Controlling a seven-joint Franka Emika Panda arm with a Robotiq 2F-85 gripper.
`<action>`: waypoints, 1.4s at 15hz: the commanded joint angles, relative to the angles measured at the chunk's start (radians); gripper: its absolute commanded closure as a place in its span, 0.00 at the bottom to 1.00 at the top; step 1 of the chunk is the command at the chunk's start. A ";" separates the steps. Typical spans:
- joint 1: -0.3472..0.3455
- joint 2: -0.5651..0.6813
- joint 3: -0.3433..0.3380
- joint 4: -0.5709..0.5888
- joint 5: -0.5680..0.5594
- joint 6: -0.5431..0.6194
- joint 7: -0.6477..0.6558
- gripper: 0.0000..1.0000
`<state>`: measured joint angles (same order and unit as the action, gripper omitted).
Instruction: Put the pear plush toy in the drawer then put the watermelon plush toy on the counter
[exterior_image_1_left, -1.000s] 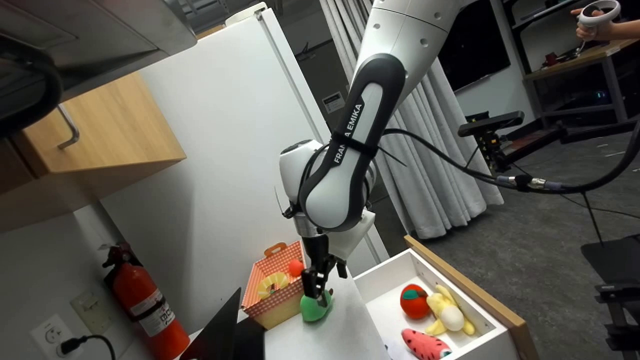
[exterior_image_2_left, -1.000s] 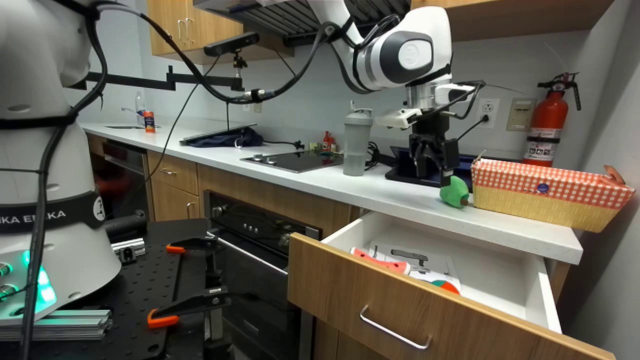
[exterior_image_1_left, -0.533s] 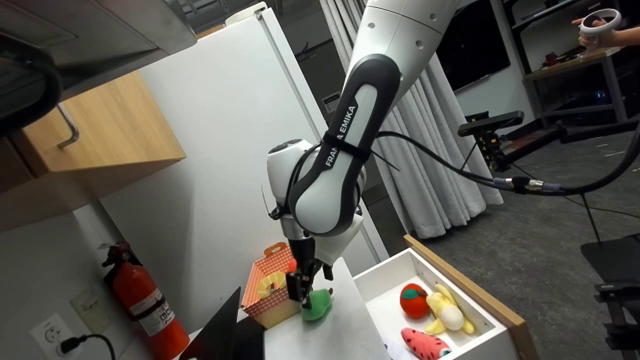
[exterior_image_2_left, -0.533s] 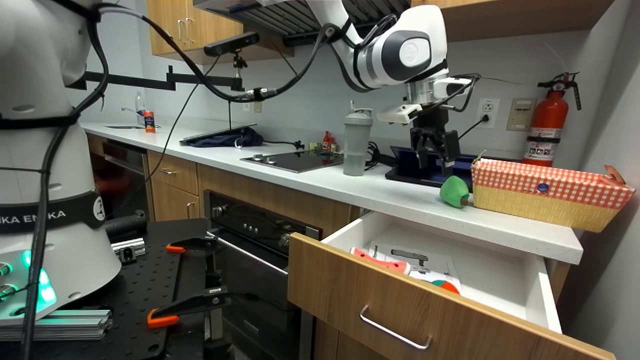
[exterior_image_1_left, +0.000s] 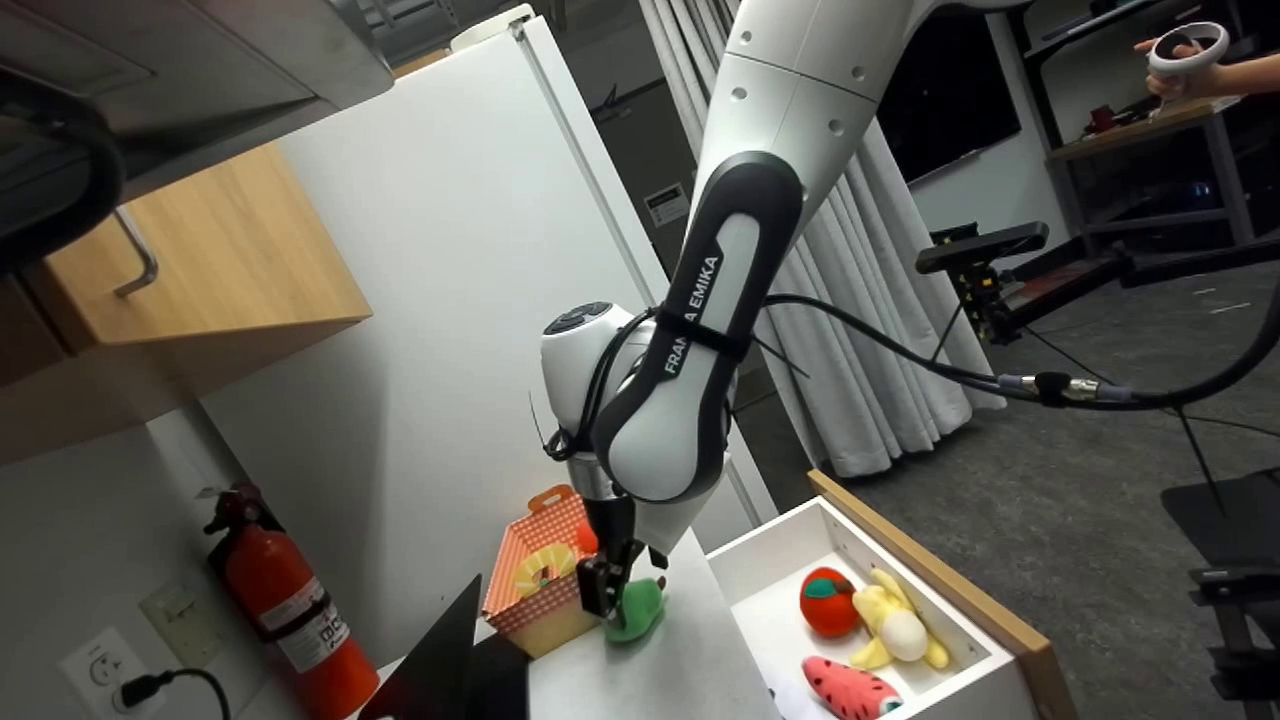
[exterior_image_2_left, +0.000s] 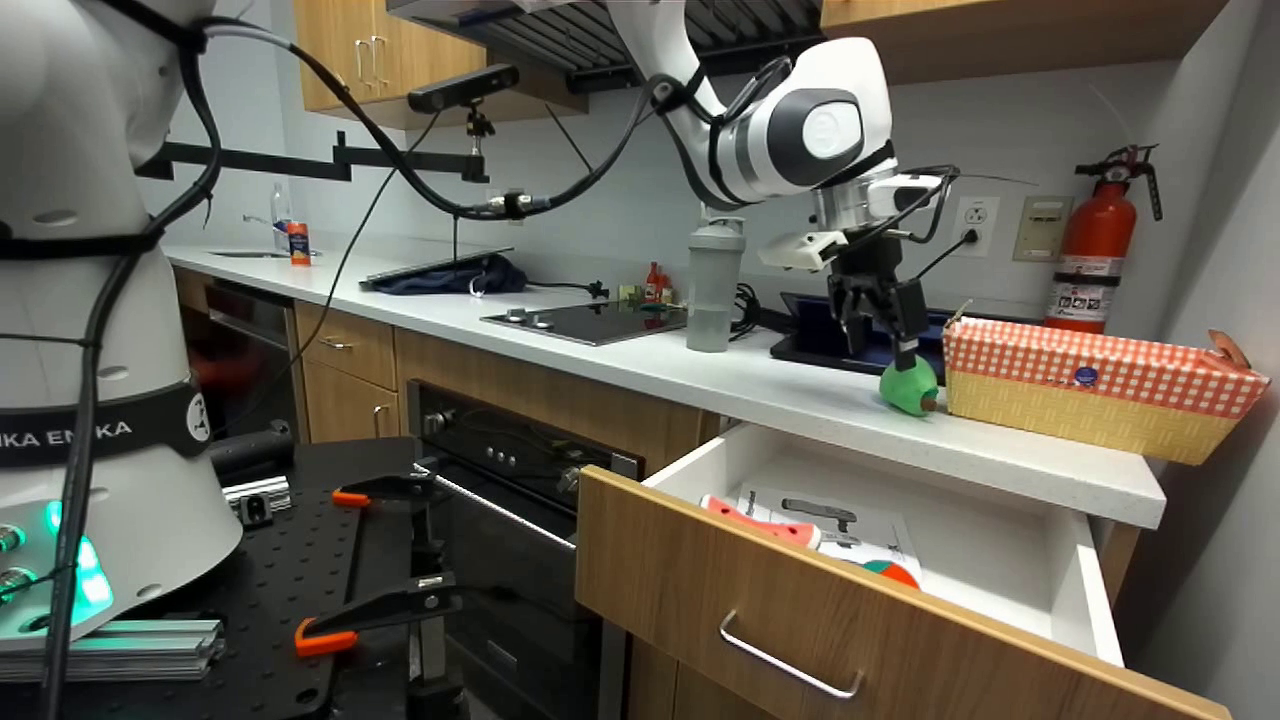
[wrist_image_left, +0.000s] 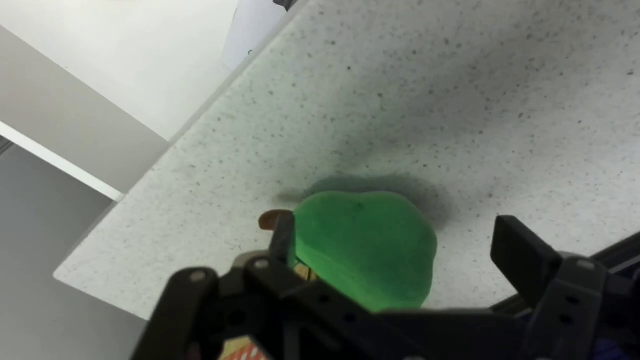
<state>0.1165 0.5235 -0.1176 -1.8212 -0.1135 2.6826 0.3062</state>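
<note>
The green pear plush toy lies on the white counter (exterior_image_1_left: 690, 665) beside the basket; the pear shows in both exterior views (exterior_image_1_left: 643, 612) (exterior_image_2_left: 910, 387) and in the wrist view (wrist_image_left: 370, 245). My gripper (wrist_image_left: 398, 240) is open just above the pear. In the wrist view the pear sits between the fingers, close to the left one, with a gap to the right one. The gripper also shows in an exterior view (exterior_image_2_left: 880, 350). The watermelon plush toy lies in the open drawer (exterior_image_2_left: 800, 650), seen in both exterior views (exterior_image_1_left: 850, 688) (exterior_image_2_left: 765, 525); it is out of the wrist view.
A red round toy (exterior_image_1_left: 830, 602) and a yellow toy (exterior_image_1_left: 895, 625) lie in the drawer with a paper sheet (exterior_image_2_left: 860, 525). A checked basket (exterior_image_2_left: 1100, 400) stands beside the pear. A dark tablet-like object (exterior_image_2_left: 830, 345), a bottle (exterior_image_2_left: 712, 290) and a fire extinguisher (exterior_image_2_left: 1090, 250) are nearby.
My gripper first moved sideways and rose slightly, then came down over the pear. The pear, the drawer and the toys in it have not moved.
</note>
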 joint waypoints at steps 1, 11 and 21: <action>0.037 0.046 -0.041 0.058 -0.027 0.022 0.059 0.00; 0.086 0.110 -0.113 0.123 -0.061 0.030 0.131 0.00; 0.109 0.124 -0.132 0.128 -0.066 0.030 0.141 0.79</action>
<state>0.2049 0.6215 -0.2260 -1.7207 -0.1491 2.6895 0.4039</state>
